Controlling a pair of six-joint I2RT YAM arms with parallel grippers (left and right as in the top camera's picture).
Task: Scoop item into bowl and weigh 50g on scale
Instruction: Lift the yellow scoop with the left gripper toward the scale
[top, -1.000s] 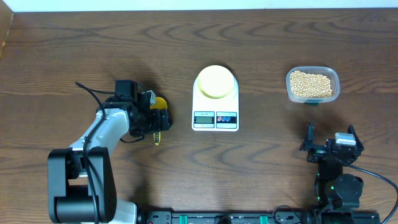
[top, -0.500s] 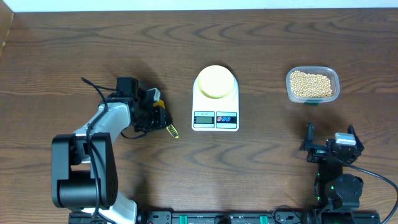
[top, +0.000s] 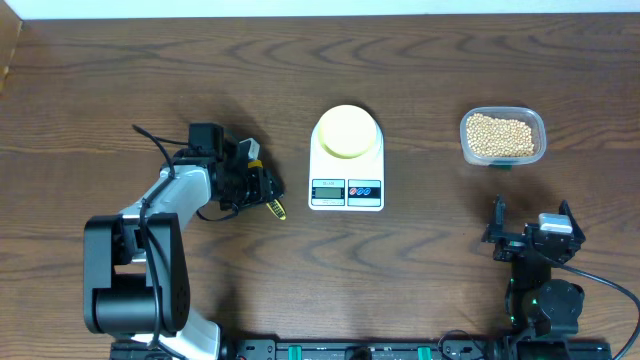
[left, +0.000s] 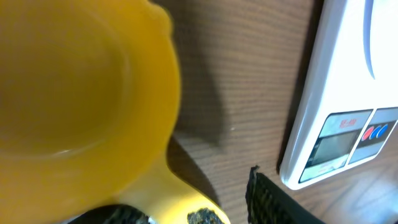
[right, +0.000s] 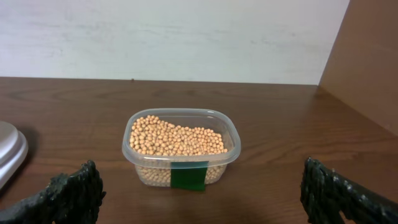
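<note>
The yellow scoop (left: 81, 81) fills the left wrist view, its handle (left: 186, 196) running down between my left gripper's (left: 193, 205) fingers. The right finger (left: 273, 202) stands off the handle with wood showing between, so the gripper is open. From overhead, the left gripper (top: 260, 185) is left of the white scale (top: 347, 185), and only the scoop's handle tip (top: 272, 208) and a bit of its rim poke out. The pale bowl (top: 347, 131) sits on the scale. The beans fill a clear tub (top: 502, 136). My right gripper (right: 202, 199) is open, short of the tub (right: 180, 146).
The scale's display and buttons (left: 348, 134) face the front, close to the right of my left fingers. A green label (right: 188, 176) marks the tub's near wall. The scale's edge (right: 9, 149) shows at the left of the right wrist view.
The left gripper shifted right toward the scale and the scoop's handle swung with it, from pointing frontward to slanting front-right. The right arm stayed still.
</note>
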